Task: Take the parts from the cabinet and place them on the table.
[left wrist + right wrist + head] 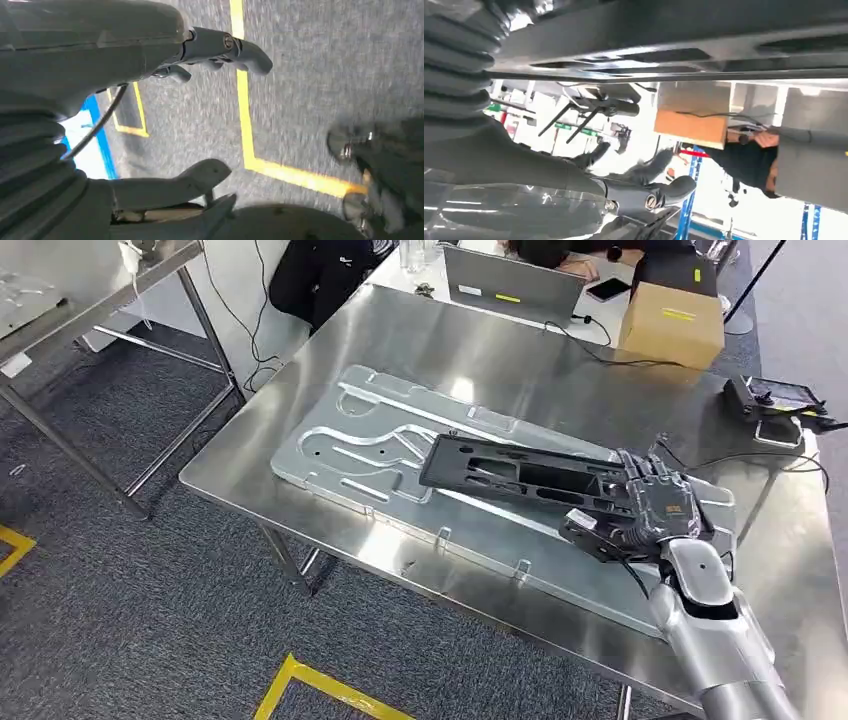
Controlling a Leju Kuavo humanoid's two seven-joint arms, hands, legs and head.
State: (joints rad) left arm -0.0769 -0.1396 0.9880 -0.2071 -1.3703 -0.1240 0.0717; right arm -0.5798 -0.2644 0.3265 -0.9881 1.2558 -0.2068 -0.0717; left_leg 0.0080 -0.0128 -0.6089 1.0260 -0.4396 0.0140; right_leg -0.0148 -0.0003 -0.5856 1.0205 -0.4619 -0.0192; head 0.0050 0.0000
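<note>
On the steel table (300, 390), right hand (655, 508) fingers grip a black part (520, 478); left hand (150, 100) fingers spread.

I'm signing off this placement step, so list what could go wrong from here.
1. The right hand grips the black part at one end only, so the long free end could sag or swing and knock the silver plate beneath it.
2. That plate already fills much of the table; a careless release may leave the part resting crooked on its raised ribs.
3. The cardboard box and cables lie close behind the hand.
</note>
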